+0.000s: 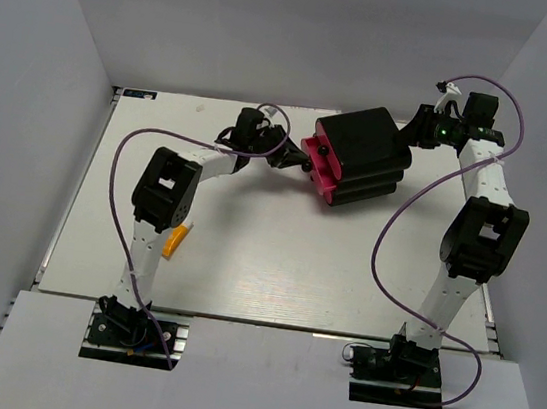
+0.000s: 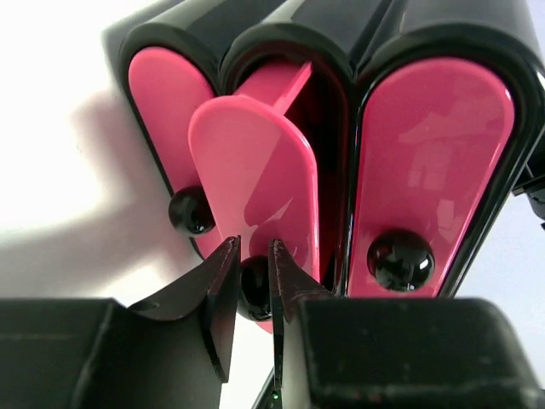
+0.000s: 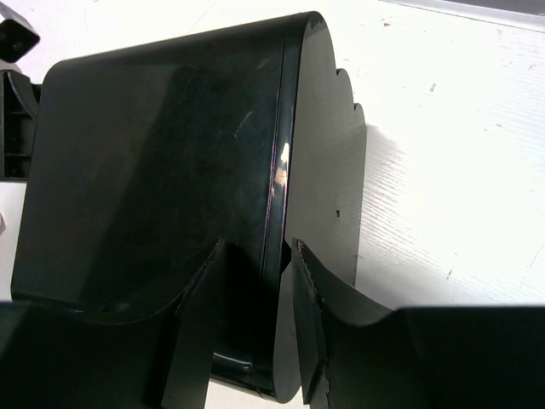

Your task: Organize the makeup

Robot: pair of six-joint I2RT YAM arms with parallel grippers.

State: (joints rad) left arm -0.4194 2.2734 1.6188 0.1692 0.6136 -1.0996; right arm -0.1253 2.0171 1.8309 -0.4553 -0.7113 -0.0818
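Note:
Of the makeup, only the orange tube shows, lying on the table beside my left arm; the bottles, pencils and white-tan piece are out of view. My left gripper is shut on the black knob of the middle pink drawer, which stands partly pulled out of the black box. My right gripper is shut on the box's rear edge, on the far side from the drawers.
The box lies at the back centre of the white table, drawer fronts facing left. The two outer pink drawers are closed. Grey walls enclose the table on three sides. Purple cables loop over both arms.

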